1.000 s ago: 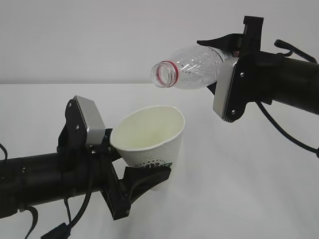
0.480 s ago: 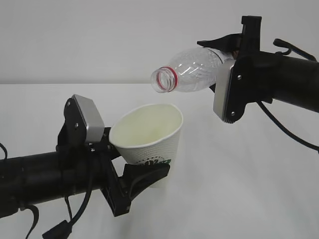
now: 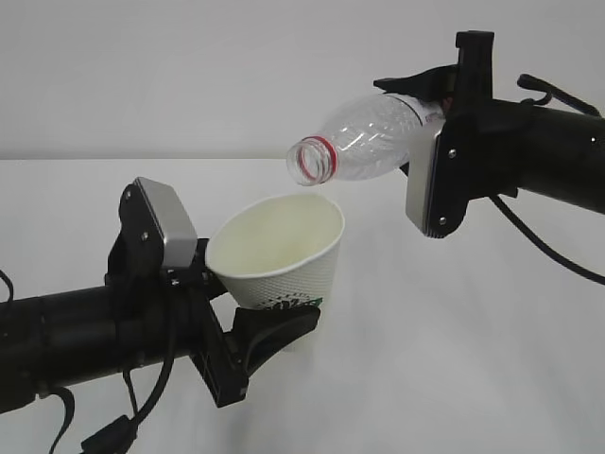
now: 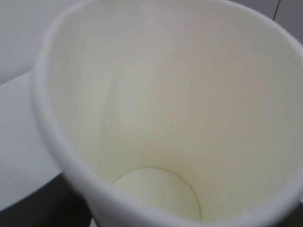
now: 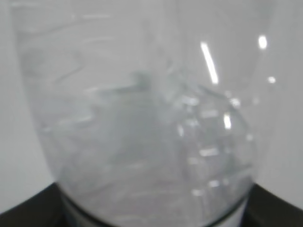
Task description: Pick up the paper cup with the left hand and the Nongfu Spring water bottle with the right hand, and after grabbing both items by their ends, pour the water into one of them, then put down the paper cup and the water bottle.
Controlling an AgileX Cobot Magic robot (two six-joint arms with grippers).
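— Tipping further since 1 second ago, the Nongfu Spring water bottle [image 3: 364, 137] is pointing its mouth down-left over the paper cup [image 3: 279, 255]; the right hand [image 3: 452, 95] is clamping its base.

— And the left hand [image 3: 248, 333]?

— Gripping the cup's base, left of the bottle.

— Wrist views?

— Left: cup interior [image 4: 161, 132] is looking dry. Right: blurred clear bottle [image 5: 142, 132] is filling the frame.

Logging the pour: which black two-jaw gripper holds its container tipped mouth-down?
The right hand: its clear ribbed plastic bottle tips mouth-down above the white paper cup.
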